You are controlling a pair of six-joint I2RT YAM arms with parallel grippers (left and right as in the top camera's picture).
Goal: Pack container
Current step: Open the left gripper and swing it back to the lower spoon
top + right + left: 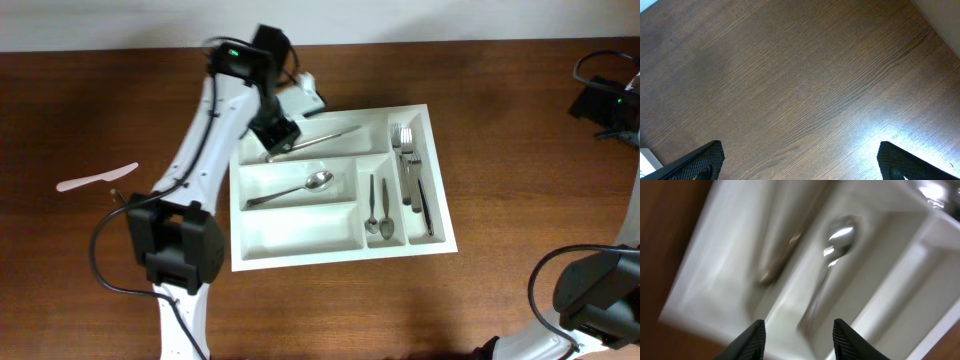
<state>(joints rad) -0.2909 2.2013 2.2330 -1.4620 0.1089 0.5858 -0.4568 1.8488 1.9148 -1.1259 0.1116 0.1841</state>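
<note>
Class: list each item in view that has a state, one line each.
container: partly filled, bottom wide compartment empty
metal knife: in top wide compartment
large spoon: in middle wide compartment
forks: in right narrow compartment
white knife: on table, outside container
left hand: open, empty
right hand: open, empty

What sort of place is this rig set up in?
Probably a lab test bench, not a kitchen: bare wooden table, a lone white cutlery tray, and cabled black gear at its edge.
</note>
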